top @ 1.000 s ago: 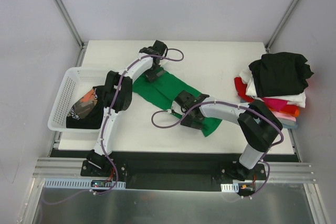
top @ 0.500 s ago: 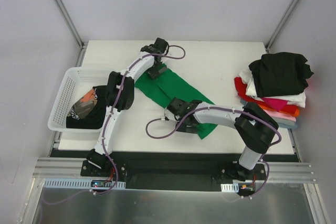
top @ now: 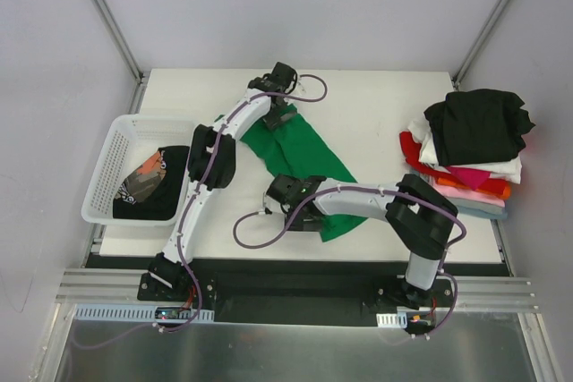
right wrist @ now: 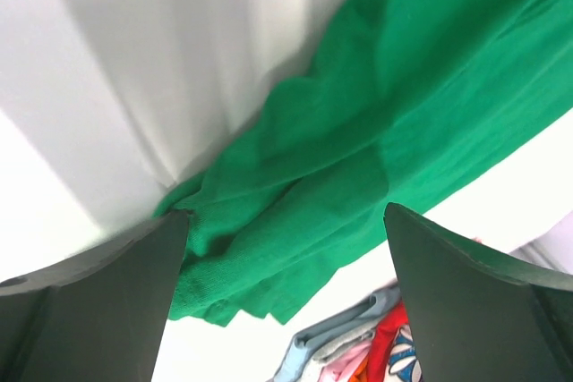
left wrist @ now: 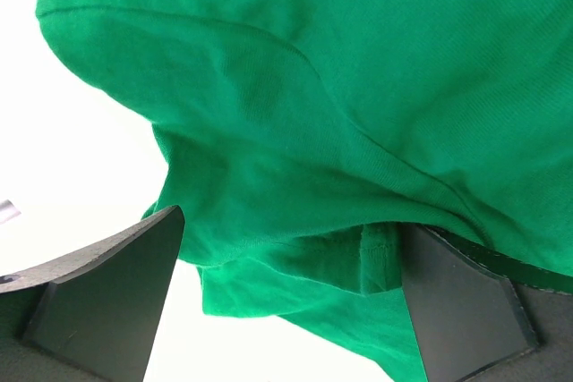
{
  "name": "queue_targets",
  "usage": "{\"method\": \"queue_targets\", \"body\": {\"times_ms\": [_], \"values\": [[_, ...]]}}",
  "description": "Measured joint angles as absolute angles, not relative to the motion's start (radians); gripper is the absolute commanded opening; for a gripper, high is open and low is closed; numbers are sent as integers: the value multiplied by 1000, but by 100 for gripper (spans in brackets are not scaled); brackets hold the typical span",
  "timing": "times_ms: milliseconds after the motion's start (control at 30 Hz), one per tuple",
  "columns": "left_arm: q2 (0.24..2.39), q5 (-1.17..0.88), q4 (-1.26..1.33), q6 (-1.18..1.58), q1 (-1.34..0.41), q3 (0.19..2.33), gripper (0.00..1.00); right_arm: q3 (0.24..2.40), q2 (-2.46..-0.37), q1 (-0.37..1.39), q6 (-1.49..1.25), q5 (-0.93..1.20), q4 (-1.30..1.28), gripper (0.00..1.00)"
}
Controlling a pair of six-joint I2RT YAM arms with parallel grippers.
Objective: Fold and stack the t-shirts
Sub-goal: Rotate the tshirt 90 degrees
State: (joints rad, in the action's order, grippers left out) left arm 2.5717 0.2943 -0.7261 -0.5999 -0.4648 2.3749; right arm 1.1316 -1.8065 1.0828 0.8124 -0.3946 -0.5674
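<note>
A bright green t-shirt [top: 309, 158], folded into a long strip, lies diagonally on the white table. My left gripper [top: 280, 116] stands open over its far end; in the left wrist view the green cloth [left wrist: 358, 87] bunches between the wide-apart fingers of that gripper [left wrist: 291, 221]. At the near end my right gripper [top: 307, 218] is open too, and its wrist view shows a folded green corner [right wrist: 295, 221] between the spread fingers. Folded t-shirts form a stack [top: 474, 127] at the right edge, a black one on top. A black printed t-shirt [top: 148, 185] lies in the basket.
The white mesh basket [top: 107, 154] stands at the table's left edge. The stack [right wrist: 403, 346] shows low in the right wrist view, with red, pink and pale blue layers. Metal frame posts rise at both back corners. Purple cables loop beside each wrist.
Both arms have shifted with the green t-shirt: the left gripper went farther back and right, the right gripper came leftward along the near side, and the strip now lies steeper.
</note>
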Motion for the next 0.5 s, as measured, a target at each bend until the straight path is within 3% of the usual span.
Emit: {"method": "queue_targets", "body": {"times_ms": [500], "values": [[2635, 240, -559, -693, -482, 2450, 99, 1303, -1930, 1122, 839, -364, -593, 97]]}}
